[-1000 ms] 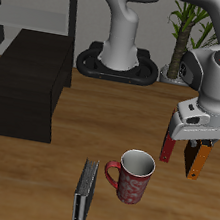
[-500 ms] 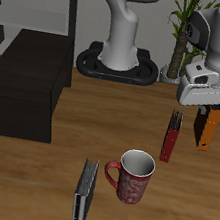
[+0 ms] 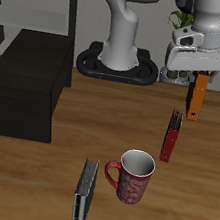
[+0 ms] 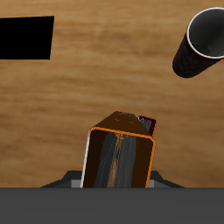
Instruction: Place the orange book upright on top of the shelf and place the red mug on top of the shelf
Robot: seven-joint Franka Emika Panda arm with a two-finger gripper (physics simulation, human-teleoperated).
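The pincer (image 3: 200, 79) is clamped on the top edge of the orange book (image 3: 197, 97), which hangs vertically beneath it, clear of the worktop (image 3: 28, 185). Gripping the book by one edge lets it hang plumb, so its lower edge can meet a flat surface first and the book can be set down standing. In the wrist view the orange book (image 4: 117, 160) fills the space between the fingers, seen end-on, which indicates a centred hold.

The slim red book (image 3: 171, 135) stands upright on the worktop directly below the carried book; it is not part of the task and is apart from the load.

The shelf (image 3: 28, 81), a low black cabinet with a flat top, sits well apart from the pincer, across the worktop, in front of the tall grey rack (image 3: 44, 0). Its top is bare, so neither item has been placed yet.

The red mug (image 3: 131, 177) rests upright near the front edge of the worktop, handle toward the grey book (image 3: 85, 193) that stands upright just beside it. Both are untouched.

Judgement: the book is in the carry stage. The lift height appears sufficient to clear the shelf top. The main risk is the book pivoting in the grip during travel, which would spoil the upright placement.
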